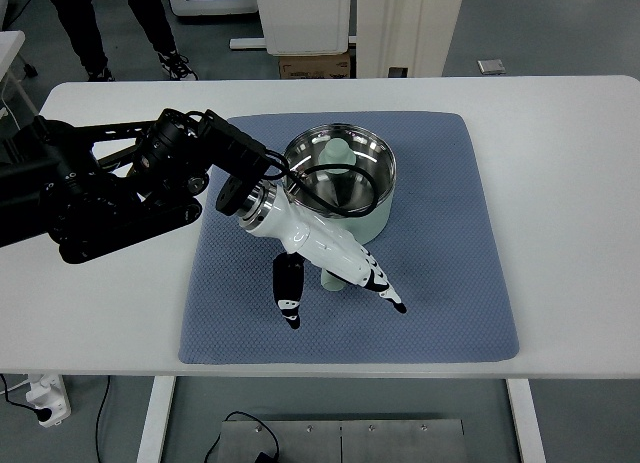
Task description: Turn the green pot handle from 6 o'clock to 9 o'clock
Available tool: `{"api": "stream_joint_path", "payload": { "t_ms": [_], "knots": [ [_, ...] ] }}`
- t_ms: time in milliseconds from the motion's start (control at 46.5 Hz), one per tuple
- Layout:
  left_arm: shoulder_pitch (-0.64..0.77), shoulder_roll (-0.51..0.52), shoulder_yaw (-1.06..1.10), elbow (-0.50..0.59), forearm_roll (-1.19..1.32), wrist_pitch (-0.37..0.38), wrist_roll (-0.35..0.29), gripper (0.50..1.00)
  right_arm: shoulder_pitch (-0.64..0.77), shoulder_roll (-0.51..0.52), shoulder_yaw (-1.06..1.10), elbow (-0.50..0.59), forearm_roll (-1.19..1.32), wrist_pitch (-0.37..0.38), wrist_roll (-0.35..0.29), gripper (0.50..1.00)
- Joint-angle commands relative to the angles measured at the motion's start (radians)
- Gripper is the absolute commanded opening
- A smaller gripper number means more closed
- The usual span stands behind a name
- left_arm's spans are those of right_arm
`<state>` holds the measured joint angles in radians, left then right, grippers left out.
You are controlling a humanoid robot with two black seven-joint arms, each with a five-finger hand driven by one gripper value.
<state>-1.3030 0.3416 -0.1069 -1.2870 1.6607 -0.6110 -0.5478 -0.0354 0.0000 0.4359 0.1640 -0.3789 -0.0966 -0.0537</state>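
A pale green pot (375,221) with a shiny steel inside stands on a blue mat (440,283). Its handle (331,280) points toward the near edge, roughly 6 o'clock, and only its end shows beneath my palm. My left hand (342,305), white with black fingertips, reaches in over the pot's near left side. Its thumb (288,293) hangs left of the handle and the other fingers (378,280) lie to its right. The fingers are spread and straddle the handle without closing on it.
The black left arm (110,183) crosses the white table (570,163) from the left. A person's legs (90,23) stand beyond the far left corner. A cardboard box (315,67) and white furniture sit behind the table.
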Motion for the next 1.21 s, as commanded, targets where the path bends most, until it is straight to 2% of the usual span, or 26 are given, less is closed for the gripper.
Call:
{"api": "stream_joint_path", "payload": {
  "t_ms": [0, 215, 430, 689, 1184],
  "knots": [
    [-0.009, -0.004, 0.018, 0.000, 0.011, 0.000, 0.000, 1.000, 0.000, 0.000, 0.000, 0.000, 0.000, 0.000, 0.000, 1.000],
    [-0.044, -0.050, 0.026, 0.018, 0.036, 0.000, -0.006, 1.000, 0.000, 0.000, 0.000, 0.000, 0.000, 0.000, 0.000, 1.000],
    [-0.093, -0.072, 0.041, 0.032, 0.036, 0.000, -0.038, 1.000, 0.000, 0.000, 0.000, 0.000, 0.000, 0.000, 0.000, 1.000],
    [-0.127, -0.065, 0.118, 0.026, 0.036, 0.000, -0.063, 1.000, 0.000, 0.000, 0.000, 0.000, 0.000, 0.000, 0.000, 1.000],
    [-0.160, -0.032, 0.161, 0.014, 0.033, 0.000, -0.063, 1.000, 0.000, 0.000, 0.001, 0.000, 0.000, 0.000, 0.000, 1.000]
  ]
}}
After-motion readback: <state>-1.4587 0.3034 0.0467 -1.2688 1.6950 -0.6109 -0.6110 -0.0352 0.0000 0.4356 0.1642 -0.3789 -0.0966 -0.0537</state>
